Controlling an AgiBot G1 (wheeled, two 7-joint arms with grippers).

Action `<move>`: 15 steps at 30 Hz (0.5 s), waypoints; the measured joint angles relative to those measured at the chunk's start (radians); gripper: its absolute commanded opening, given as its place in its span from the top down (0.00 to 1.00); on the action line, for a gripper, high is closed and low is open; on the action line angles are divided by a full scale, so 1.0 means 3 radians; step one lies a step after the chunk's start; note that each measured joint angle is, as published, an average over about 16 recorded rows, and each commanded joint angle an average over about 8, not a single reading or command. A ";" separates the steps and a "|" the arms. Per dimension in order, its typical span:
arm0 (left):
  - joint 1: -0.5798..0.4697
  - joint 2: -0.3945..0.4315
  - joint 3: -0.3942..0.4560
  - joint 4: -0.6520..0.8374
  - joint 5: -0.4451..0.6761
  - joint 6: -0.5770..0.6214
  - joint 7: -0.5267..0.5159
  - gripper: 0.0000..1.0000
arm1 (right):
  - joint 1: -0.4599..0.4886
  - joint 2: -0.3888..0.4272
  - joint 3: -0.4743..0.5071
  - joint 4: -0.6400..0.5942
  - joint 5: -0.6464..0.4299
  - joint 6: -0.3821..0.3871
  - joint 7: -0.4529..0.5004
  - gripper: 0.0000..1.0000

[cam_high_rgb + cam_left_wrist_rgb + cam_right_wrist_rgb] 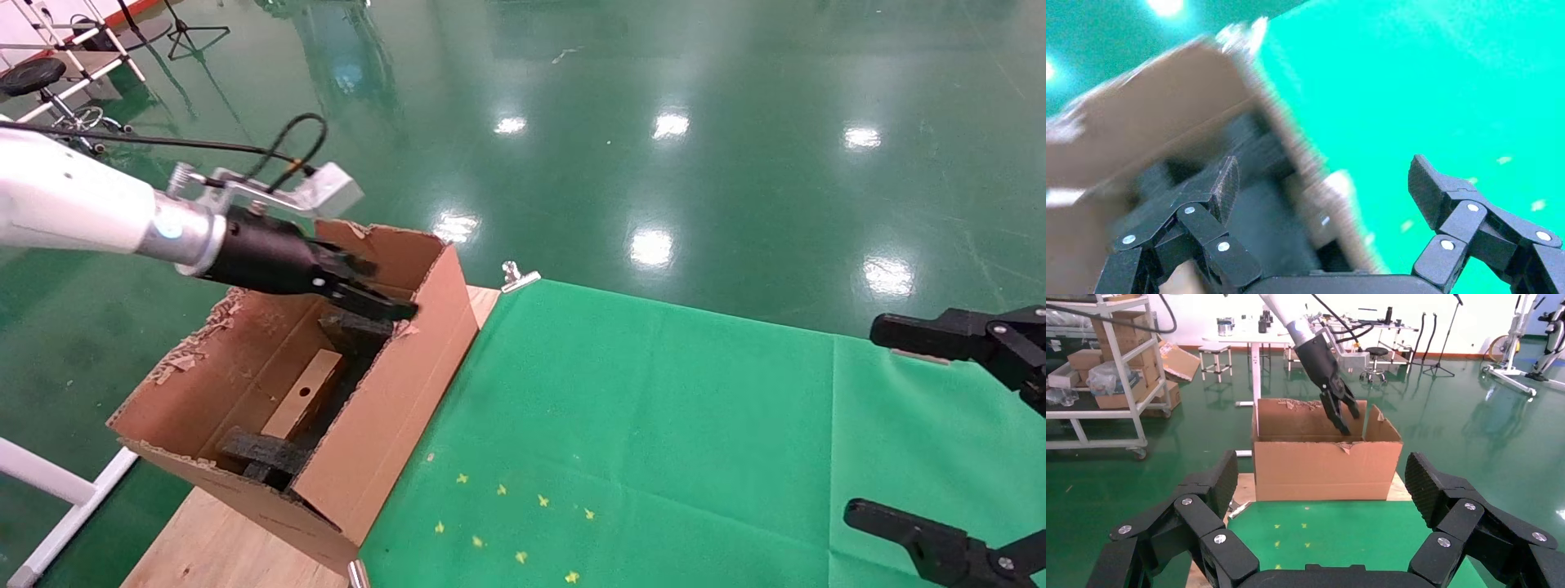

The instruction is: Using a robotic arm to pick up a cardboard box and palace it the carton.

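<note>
The large brown carton (400, 392) with torn flap edges stands on the table's left end; it also shows in the right wrist view (1327, 468) and the left wrist view (1156, 110). Black foam pieces (261, 453) lie inside. A small flat brown cardboard box (302, 392) lies on the carton's floor between the foam pieces. My left gripper (384, 287), on the white arm, hangs over the carton's far end, open and empty (1324, 168); it also shows in the right wrist view (1343, 416). My right gripper (882, 420) is parked open over the table's right end (1321, 465).
A green cloth (654, 425) with small yellow marks (507, 523) covers the table and is held by a metal clip (515, 276). Bare wood (221, 539) shows beside the carton. A white frame (49, 490) stands on the floor at the left.
</note>
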 measured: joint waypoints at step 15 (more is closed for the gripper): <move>0.0859 -0.0156 -0.0954 -0.0924 -0.0600 0.0206 0.0278 0.00 | 0.0000 0.0000 0.0000 0.0000 0.0000 0.0000 0.0000 0.00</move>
